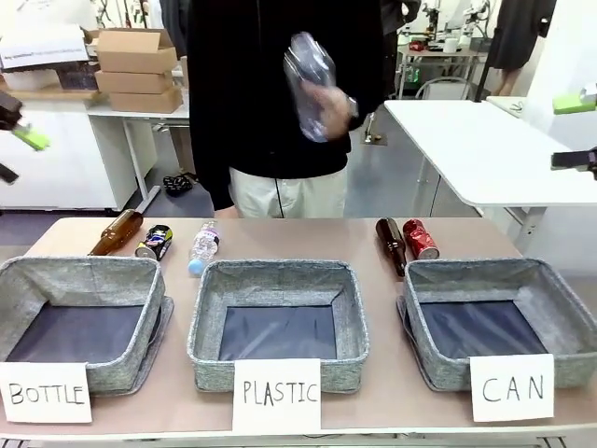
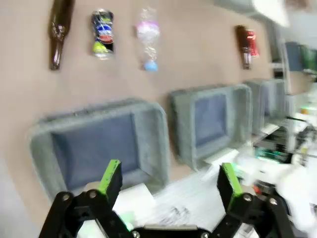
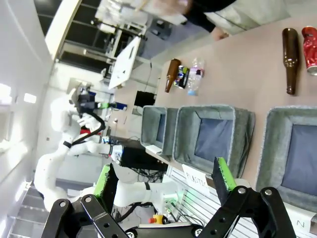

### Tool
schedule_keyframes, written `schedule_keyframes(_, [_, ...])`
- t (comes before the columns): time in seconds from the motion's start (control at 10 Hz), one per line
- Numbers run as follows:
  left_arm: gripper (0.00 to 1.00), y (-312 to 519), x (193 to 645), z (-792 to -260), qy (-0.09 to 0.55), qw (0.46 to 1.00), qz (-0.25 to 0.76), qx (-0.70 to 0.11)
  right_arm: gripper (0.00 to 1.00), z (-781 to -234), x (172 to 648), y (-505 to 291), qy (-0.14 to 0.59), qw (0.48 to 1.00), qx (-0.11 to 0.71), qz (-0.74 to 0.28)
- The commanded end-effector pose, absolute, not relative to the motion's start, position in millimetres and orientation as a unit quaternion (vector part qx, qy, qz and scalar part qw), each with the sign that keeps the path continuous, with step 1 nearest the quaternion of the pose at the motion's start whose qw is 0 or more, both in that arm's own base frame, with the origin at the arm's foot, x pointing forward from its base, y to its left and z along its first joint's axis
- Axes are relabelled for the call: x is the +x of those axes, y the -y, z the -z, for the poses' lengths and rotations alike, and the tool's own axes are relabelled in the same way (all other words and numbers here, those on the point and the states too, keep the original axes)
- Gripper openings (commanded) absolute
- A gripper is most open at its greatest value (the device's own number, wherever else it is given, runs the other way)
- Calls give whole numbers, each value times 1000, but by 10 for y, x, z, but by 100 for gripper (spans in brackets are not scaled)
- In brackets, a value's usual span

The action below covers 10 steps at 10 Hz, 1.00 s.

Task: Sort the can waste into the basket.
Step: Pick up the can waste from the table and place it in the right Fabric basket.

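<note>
A shiny red can (image 1: 421,239) lies on the table just behind the grey basket (image 1: 560,299) signed "CAN", beside a brown bottle. A black can (image 1: 154,242) with green-yellow marks lies at the far left, behind the "BOTTLE" basket. My left gripper (image 1: 14,140) hangs open high at the left edge; my right gripper (image 1: 576,131) hangs open high at the right edge. The left wrist view shows its gripper (image 2: 169,181) open above the baskets, with the black can (image 2: 102,33) and red can (image 2: 252,43) beyond. From the right wrist, its gripper (image 3: 164,178) is open, and the red can (image 3: 310,43) and the CAN basket (image 3: 272,144) show.
Baskets signed "BOTTLE" (image 1: 37,275) and "PLASTIC" (image 1: 210,308) stand left and middle. Two brown bottles (image 1: 117,231) (image 1: 390,245) and a clear plastic bottle (image 1: 203,247) lie on the table. A person at the far side holds another plastic bottle (image 1: 312,86) at chest height.
</note>
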<state>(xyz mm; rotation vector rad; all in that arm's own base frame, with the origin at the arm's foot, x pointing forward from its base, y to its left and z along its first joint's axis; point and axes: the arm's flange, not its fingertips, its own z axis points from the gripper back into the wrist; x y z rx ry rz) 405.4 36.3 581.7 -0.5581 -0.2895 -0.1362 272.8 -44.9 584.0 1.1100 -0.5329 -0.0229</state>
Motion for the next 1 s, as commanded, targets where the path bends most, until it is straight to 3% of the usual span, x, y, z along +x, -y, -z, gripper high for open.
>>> schedule_keyframes(0.0, [100,14,4750,-5417,162,974,105,-122,100,-5865,2768,442,260,810,527,-1])
schedule_keyframes(0.2, [100,253,5134,-5039,166,979,112,-30,100,-5865,2768,442,260,810,527,-1])
schedule_keyframes(0.3, [100,284,5249,-5019,145,982,76,-91,100,-5865,2768,442,260,810,527,-1])
schedule_keyframes(0.4, [100,365,4985,-5101,174,971,146,-80,100,-5865,2768,442,260,810,527,-1])
schedule_keyframes(0.8, [100,421,5108,-5034,172,973,135,-71,100,-5865,2768,442,260,810,527,-1])
schedule_keyframes(0.9, [100,554,5204,-4875,203,973,106,-25,100,-5865,2768,442,260,810,527,-1])
